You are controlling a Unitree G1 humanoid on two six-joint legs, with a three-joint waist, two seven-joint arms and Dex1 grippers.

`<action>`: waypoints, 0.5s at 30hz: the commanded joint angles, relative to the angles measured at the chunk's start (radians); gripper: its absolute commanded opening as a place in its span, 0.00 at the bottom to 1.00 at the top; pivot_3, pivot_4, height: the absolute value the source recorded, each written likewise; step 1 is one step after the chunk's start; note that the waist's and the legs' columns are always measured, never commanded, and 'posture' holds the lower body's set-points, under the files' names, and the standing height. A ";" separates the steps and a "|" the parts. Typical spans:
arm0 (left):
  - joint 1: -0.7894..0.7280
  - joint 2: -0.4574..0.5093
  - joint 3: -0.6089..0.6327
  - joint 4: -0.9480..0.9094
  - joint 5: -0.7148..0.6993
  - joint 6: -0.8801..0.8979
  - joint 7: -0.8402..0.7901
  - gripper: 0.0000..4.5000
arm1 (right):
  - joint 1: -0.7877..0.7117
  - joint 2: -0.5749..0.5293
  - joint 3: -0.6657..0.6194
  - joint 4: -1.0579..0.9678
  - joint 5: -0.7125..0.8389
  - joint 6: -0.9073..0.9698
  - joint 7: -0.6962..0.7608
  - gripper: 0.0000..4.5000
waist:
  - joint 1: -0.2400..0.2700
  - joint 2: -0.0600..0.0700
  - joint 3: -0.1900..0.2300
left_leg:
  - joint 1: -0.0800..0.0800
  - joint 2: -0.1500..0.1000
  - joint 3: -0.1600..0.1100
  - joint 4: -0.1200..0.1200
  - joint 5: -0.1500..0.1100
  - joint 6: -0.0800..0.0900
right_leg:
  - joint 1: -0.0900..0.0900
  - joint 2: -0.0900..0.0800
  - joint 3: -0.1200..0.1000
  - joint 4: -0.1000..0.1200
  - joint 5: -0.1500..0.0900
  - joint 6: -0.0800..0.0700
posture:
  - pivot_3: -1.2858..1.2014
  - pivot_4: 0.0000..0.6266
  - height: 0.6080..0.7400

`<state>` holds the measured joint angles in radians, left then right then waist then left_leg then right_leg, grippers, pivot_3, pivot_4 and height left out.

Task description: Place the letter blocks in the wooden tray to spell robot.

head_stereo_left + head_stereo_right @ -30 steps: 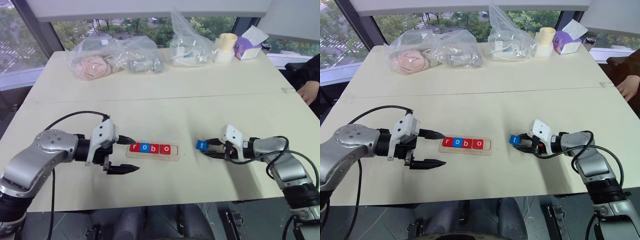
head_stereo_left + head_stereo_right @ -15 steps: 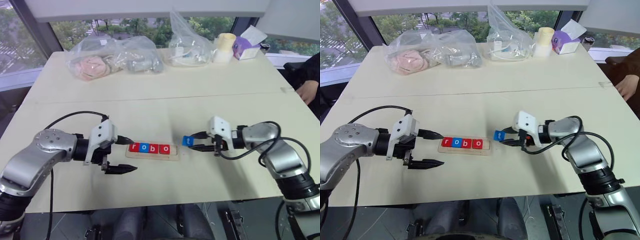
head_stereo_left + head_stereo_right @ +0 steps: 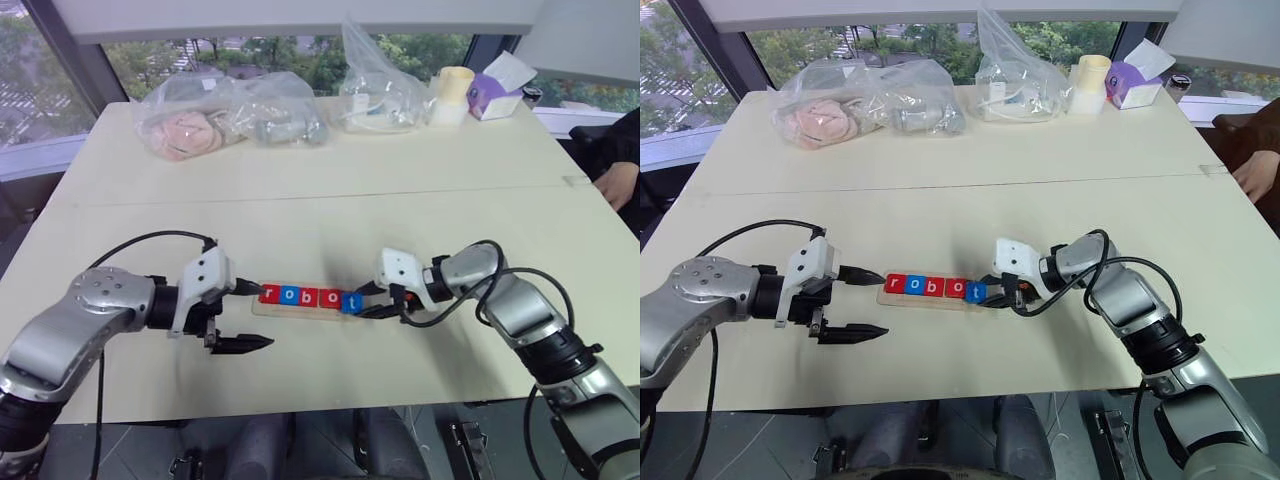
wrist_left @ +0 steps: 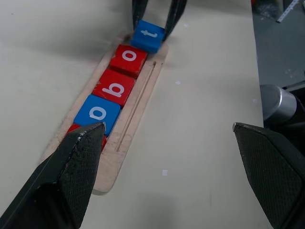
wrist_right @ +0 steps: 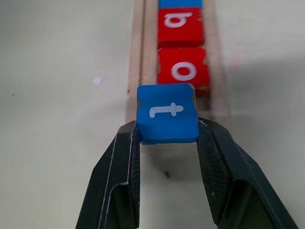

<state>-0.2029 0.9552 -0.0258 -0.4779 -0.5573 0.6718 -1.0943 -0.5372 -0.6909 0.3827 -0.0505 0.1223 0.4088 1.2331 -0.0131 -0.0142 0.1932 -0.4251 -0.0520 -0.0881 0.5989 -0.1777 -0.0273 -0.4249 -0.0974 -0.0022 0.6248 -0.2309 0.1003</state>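
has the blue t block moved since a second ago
Yes. The blue t block, held in the right gripper, has travelled toward the robot's left across the table and now sits at the open right end of the wooden tray, beside the last red o.

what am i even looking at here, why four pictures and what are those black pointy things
This is a two-armed robot at a pale table. The two wide pictures come from cameras in its head, looking down over its arms. The two close-ups come from a camera on each wrist, so the black pointed shapes are that arm's own fingers.

The right gripper is shut on a blue t block, holding it at the free end of the wooden tray. The tray already holds r, o, b, o blocks. The left gripper is open beside the tray's other end, holding nothing.

At the far edge lie clear plastic bags, a cream-coloured cup and a purple box.
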 commanded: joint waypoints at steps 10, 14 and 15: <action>-0.011 -0.016 0.002 -0.030 -0.002 -0.004 0.024 1.00 | -0.049 0.053 -0.002 0.037 -0.027 -0.018 -0.013 0.25 | -0.001 0.000 0.000 | 0.000 0.000 0.000 0.000 0.000 0.000 | 0.000 0.000 0.000 0.001 0.000 0.000 | 0.52 0.24 1.00; -0.014 -0.019 -0.001 -0.031 0.000 -0.004 0.029 1.00 | -0.047 0.056 -0.001 0.035 -0.029 -0.016 -0.013 0.25 | -0.001 0.000 0.000 | 0.000 0.000 0.000 0.001 0.000 0.000 | 0.000 0.000 0.000 0.001 0.000 0.000 | 0.52 0.24 1.00; -0.015 -0.020 -0.001 -0.030 0.000 -0.005 0.030 1.00 | -0.049 0.060 0.000 0.041 -0.032 -0.017 -0.018 0.25 | -0.001 0.000 0.000 | 0.000 0.000 0.000 0.001 0.000 0.000 | 0.000 0.000 0.000 0.001 0.000 0.000 | 0.52 0.24 1.00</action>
<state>-0.2035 0.9379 -0.0270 -0.4854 -0.5565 0.6727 -1.0662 -0.5688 -0.6406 0.3903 -0.0006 0.0914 0.3974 1.2197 -0.0138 -0.0143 0.1932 -0.4247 -0.0521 -0.0880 0.5995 -0.1775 -0.0275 -0.4250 -0.0972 -0.0022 0.6263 -0.2309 0.1004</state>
